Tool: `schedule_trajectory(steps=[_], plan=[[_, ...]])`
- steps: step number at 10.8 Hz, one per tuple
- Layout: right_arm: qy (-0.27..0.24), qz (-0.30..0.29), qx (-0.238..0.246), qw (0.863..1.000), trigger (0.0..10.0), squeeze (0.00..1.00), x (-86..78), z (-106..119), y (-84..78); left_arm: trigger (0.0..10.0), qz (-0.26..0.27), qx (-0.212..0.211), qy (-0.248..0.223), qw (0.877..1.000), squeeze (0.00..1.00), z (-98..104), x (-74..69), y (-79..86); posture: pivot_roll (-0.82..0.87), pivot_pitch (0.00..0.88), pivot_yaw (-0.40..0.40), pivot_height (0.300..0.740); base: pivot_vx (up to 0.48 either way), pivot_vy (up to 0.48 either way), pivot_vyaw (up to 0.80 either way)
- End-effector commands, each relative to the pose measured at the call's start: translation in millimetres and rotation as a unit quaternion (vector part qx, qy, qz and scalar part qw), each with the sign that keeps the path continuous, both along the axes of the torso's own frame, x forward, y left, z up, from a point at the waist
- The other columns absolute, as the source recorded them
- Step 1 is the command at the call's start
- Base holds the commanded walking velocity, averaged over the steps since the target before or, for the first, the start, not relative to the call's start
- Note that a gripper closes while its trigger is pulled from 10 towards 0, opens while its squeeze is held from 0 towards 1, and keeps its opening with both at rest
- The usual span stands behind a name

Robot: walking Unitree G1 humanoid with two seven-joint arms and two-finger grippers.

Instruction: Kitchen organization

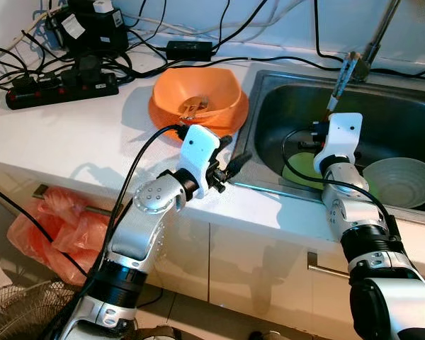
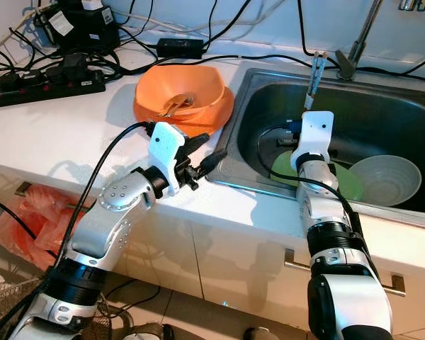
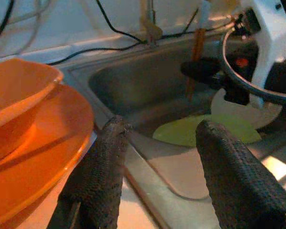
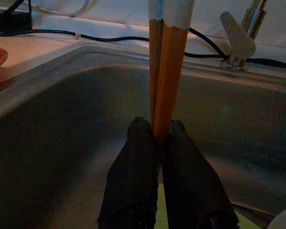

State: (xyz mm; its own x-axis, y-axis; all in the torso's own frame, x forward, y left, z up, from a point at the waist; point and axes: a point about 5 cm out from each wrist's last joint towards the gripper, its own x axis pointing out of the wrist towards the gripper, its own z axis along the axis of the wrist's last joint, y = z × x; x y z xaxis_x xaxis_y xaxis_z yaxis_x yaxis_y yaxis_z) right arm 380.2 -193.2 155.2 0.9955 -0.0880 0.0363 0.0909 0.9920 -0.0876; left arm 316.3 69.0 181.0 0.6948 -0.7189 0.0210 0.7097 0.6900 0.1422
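The right gripper point(image 4: 156, 138) is pinched tight on a pair of orange-brown wooden chopsticks with pale tips point(image 1: 341, 82), which stand up out of its fingers, over the stainless steel sink basin point(image 1: 397, 120). Its arm reaches forward over the sink's front edge, wrist raised, above a flat lime-green plate point(image 2: 347, 180) lying on the sink bottom; a pale ceramic bowl point(image 1: 401, 181) sits beside that plate toward the sink's right end. The left gripper point(image 3: 164, 167) has its fingers spread wide and empty, hovering at the white countertop's point(image 1: 78, 134) edge by the sink's left rim, just beside an orange plastic bowl point(image 1: 196, 95) resting on an orange plate point(image 3: 43, 157).
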Motion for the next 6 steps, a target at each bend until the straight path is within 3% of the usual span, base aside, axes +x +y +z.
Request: schedule_trajectory(steps=[1,5,6], plan=[[0.013,0.004,0.006,1.000,10.0,0.00,0.0,-5.4,0.9,10.0,-0.015,0.007,0.001,1.000,0.00,1.6,-2.5,-0.9,0.09,0.070,0.012,0.740,0.000,0.000,0.00],[0.014,0.004,0.006,1.000,10.0,0.00,-0.2,-5.7,1.0,10.0,-0.024,0.039,0.025,0.999,0.00,-8.5,-4.4,4.0,0.09,0.074,0.011,0.740,0.000,0.000,0.00],[0.013,0.006,0.009,1.000,10.0,0.93,-0.1,-5.9,2.1,10.0,-0.024,0.041,0.025,0.999,0.00,-7.7,-4.1,4.5,0.09,0.075,0.010,0.740,0.000,0.000,0.00]])
